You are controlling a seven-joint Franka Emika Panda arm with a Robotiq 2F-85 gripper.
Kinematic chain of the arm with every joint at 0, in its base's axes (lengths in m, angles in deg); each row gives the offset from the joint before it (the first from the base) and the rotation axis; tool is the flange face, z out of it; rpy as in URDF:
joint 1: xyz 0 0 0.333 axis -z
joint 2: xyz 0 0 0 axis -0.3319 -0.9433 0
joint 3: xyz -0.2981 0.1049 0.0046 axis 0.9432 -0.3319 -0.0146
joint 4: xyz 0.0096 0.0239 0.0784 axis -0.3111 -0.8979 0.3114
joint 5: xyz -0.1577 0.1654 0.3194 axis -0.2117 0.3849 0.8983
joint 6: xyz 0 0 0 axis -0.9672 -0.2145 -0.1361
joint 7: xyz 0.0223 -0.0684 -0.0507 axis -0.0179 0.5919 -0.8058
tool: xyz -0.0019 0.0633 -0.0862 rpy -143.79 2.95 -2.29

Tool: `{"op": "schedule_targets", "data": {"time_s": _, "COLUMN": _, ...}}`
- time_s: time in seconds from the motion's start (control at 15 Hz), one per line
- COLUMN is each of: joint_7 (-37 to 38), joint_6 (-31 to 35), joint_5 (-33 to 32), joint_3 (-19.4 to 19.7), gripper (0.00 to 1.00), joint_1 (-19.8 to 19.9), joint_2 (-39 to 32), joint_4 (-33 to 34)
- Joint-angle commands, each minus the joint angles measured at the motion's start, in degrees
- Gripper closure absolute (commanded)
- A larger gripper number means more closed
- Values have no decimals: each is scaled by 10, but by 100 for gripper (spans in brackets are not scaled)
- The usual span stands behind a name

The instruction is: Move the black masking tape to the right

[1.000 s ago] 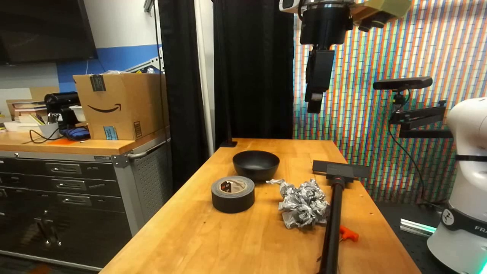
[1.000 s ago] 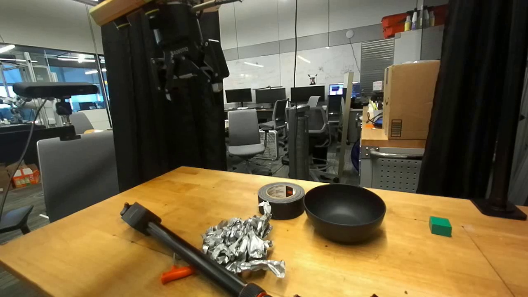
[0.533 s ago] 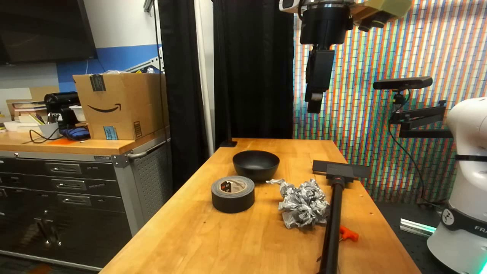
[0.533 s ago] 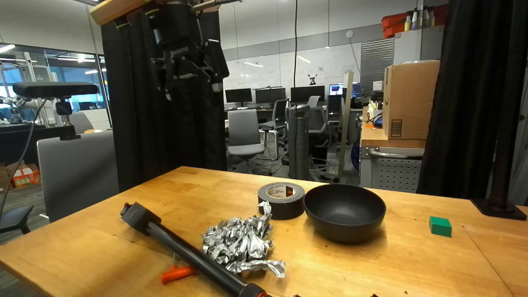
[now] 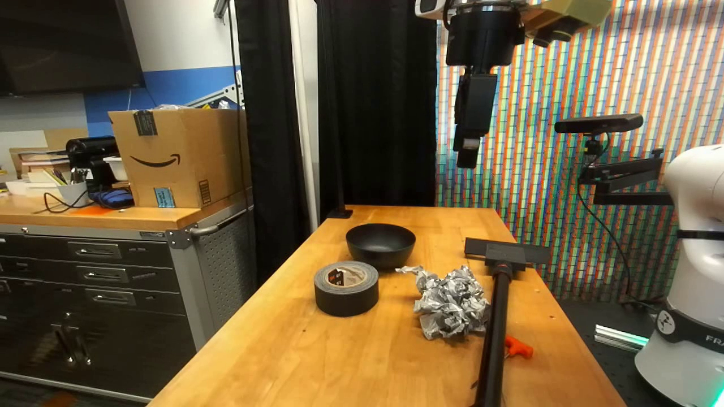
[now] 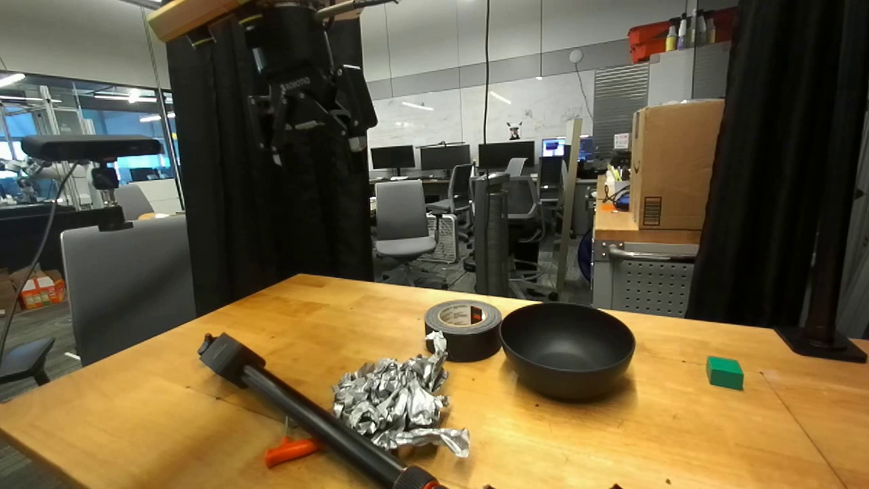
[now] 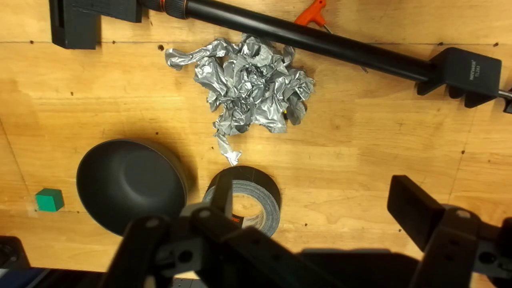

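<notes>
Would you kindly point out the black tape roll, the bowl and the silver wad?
Black tape roll (image 5: pixel 346 299), in an exterior view: outer side.
Bowl (image 7: pixel 139 179), wrist view: inner floor.
Silver wad (image 7: pixel 255 86), wrist view: middle.

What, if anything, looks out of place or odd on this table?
The crumpled silvery wad looks like litter, its ragged strips splayed near the black tape. Also, the orange-handled tool seems tucked partly under the black pole.

Reads "ROBOTIQ" on the gripper (image 6: pixel 317 151), above the table (image 6: pixel 557 441). Reads "NEEWER" on the clamp (image 7: pixel 466 77) lying on the table. Reads "FRA", cut off, on the robot base (image 5: pixel 679 362) beside the table. Shows Amazon's smile arrow (image 5: pixel 155 164) on the cardboard box (image 5: pixel 181 138), apart from the table. Carries illegible lettering inside the tape roll (image 6: pixel 468 343) on the table.
</notes>
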Motion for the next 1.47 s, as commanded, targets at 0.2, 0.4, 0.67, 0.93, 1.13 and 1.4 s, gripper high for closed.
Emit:
{"op": "schedule_targets", "data": {"time_s": 0.2, "joint_7": -4, "joint_6": 7, "joint_5": -14, "joint_3": 7, "gripper": 0, "joint_1": -7, "joint_2": -15, "joint_4": 11}}
{"op": "schedule_targets", "data": {"time_s": 0.4, "joint_7": -18, "joint_6": 15, "joint_5": -79, "joint_3": 3, "gripper": 0, "joint_1": 7, "joint_2": -77, "joint_4": 64}}
{"op": "schedule_targets", "data": {"time_s": 0.67, "joint_7": -15, "joint_6": 36, "joint_5": -178, "joint_3": 3, "gripper": 0, "joint_1": 19, "joint_2": -173, "joint_4": 153}}
{"op": "schedule_targets", "data": {"time_s": 0.93, "joint_7": -38, "joint_6": 32, "joint_5": -190, "joint_3": 19, "gripper": 0, "joint_1": 8, "joint_2": -257, "joint_4": 240}}
{"op": "schedule_targets", "data": {"time_s": 1.13, "joint_7": -83, "joint_6": 32, "joint_5": -134, "joint_3": 34, "gripper": 0, "joint_1": -1, "joint_2": -300, "joint_4": 285}}
{"op": "schedule_targets", "data": {"time_s": 1.4, "joint_7": -133, "joint_6": 31, "joint_5": -54, "joint_3": 44, "gripper": 0, "joint_1": -4, "joint_2": -337, "joint_4": 314}}
